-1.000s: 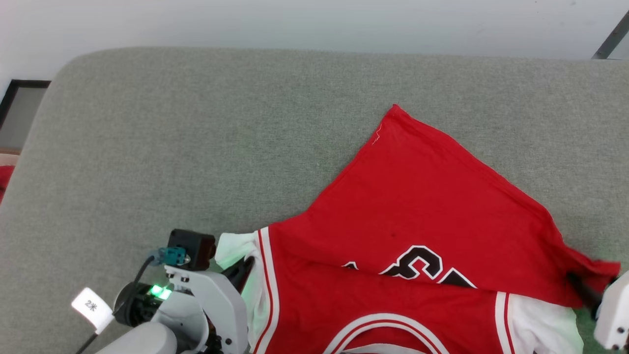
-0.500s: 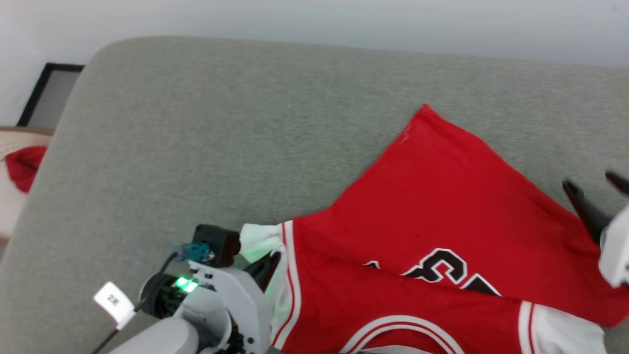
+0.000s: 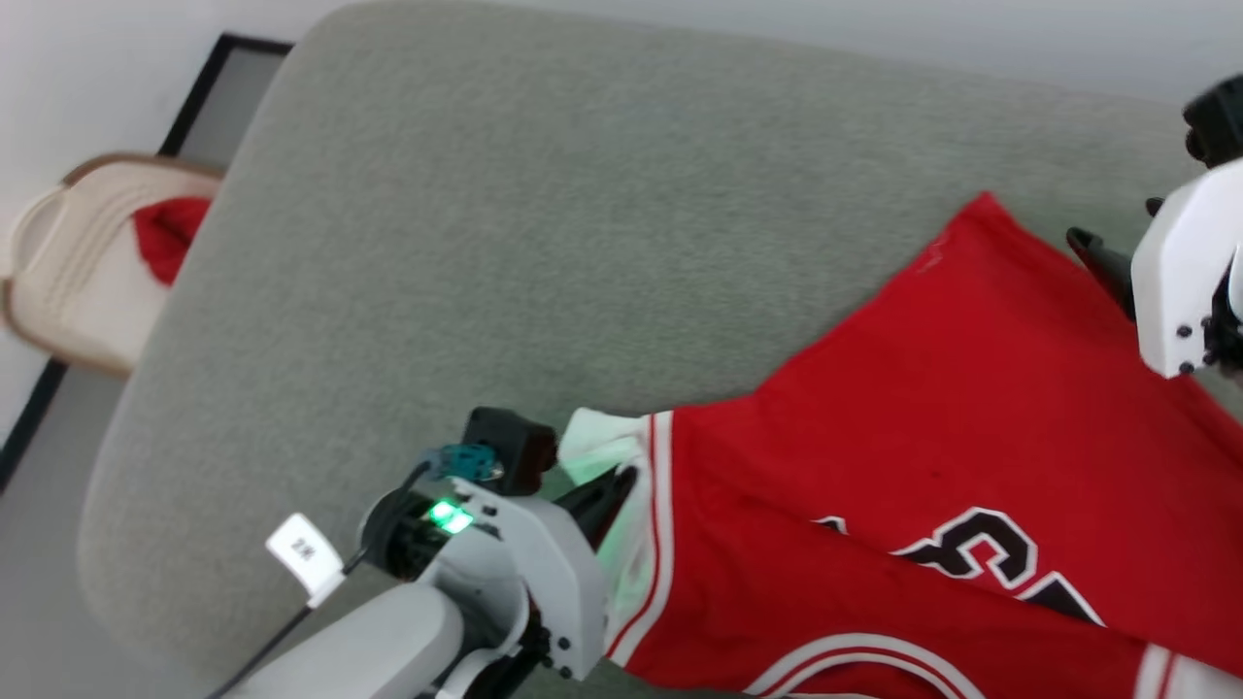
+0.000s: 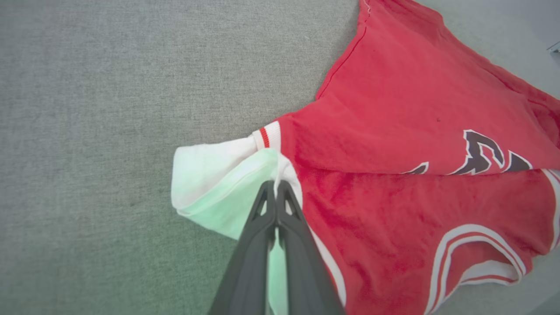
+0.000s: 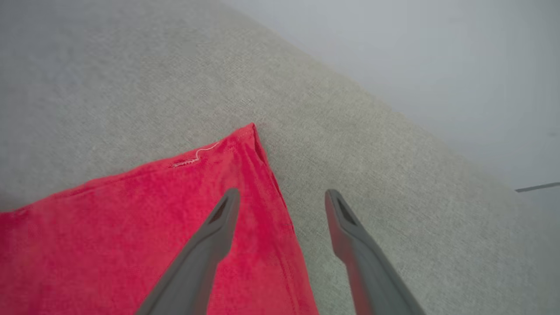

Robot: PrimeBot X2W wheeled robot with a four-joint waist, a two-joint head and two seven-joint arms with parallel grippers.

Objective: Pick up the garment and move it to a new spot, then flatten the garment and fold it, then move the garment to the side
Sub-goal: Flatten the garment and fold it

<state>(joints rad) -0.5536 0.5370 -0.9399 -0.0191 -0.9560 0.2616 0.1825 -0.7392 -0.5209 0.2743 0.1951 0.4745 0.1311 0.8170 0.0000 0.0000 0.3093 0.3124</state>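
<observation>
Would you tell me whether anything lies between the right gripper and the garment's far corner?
Nothing visible does: the open right gripper hangs over the edge of the garment near that corner, with bare grey cushion beside it.

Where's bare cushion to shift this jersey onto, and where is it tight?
The grey cushion is bare from its left edge across to the garment's white sleeve and up to the far edge. A narrower bare strip borders the hem corner by the open right gripper. Crowded: near right, where the garment lies and the left gripper pinches its sleeve.
</observation>
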